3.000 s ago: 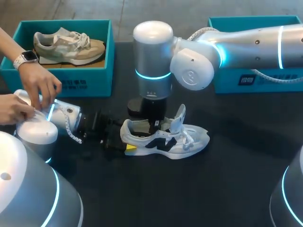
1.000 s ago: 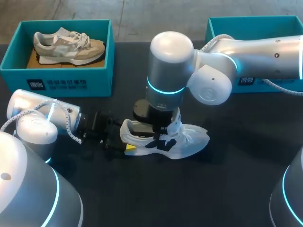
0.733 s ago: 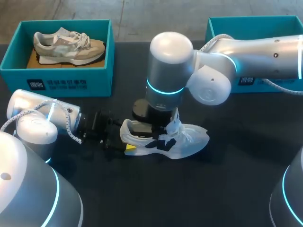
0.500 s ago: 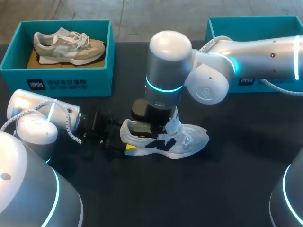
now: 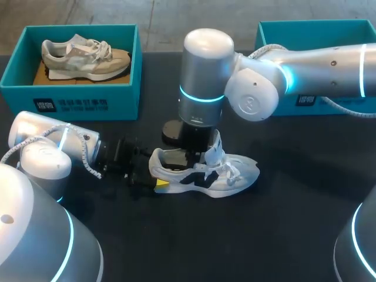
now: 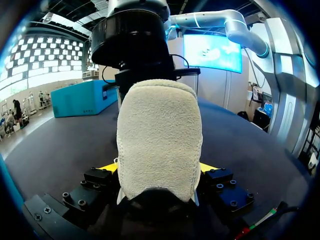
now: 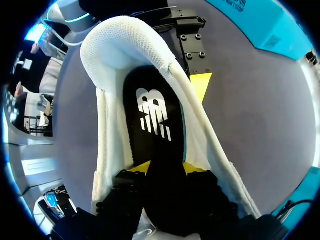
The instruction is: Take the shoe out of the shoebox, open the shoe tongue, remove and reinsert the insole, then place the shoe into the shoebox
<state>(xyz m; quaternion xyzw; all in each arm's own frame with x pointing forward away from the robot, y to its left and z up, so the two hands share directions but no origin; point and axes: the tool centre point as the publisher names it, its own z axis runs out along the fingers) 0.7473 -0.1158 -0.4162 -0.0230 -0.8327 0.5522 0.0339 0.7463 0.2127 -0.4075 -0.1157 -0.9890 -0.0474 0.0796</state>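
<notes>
A white shoe with black trim [image 5: 205, 171] lies on its sole at the table's middle, toe to the right, its tongue [image 5: 215, 147] pulled upright. My left gripper [image 5: 154, 172] lies low on the table, shut on the shoe's heel [image 6: 159, 135] from both sides. My right gripper [image 5: 192, 155] points straight down into the shoe's opening. In the right wrist view the black insole [image 7: 152, 117] with a white logo lies inside the shoe and its near end runs up between my right gripper's [image 7: 167, 171] yellow tips, which press it from both sides.
A teal shoebox [image 5: 76, 101] at the back left holds a beige shoe [image 5: 85, 56]. A second teal box [image 5: 311, 26] stands at the back right, partly behind my right arm. Dark bare table lies in front of the shoe.
The person's hands that were on my left arm are gone. My right arm has shifted a little to the right above the shoe. The shoe and left gripper have stayed put.
</notes>
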